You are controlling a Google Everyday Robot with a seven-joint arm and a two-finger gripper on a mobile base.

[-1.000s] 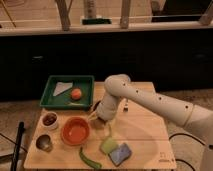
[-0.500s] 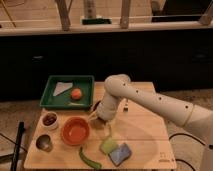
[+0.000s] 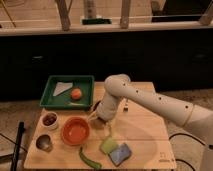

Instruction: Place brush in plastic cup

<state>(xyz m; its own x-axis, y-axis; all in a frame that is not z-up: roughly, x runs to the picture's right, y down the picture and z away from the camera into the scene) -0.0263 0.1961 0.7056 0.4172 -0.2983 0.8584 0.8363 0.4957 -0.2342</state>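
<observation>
So the white arm's gripper is hanging low over the pale wooden worktop, just right of the round orange bowl; honestly can't tell how the jaws stand, the wrist body covers them. A slim cream-white stick pokes out toward the bowl from under the gripper, which I'd guess is the brush, so it looks carried rather than lying loose, but I can't confirm the grip. The small pale yellow-green block sits below and a bit right of the gripper, touching or nearly touching the blue-grey sponge-like block, with the long curved dark green vegetable thing to its left.

What could go wrong: the cup is narrow and light, so a brush coming in tilted could catch the rim and tip it; a loose hold could let the brush swing off line; the orange bowl is close, so a dropped brush could land in the wrong container.

Compared with a second ago: nothing has visibly shifted; arm, cup and bowl all sit in the same spots.
</observation>
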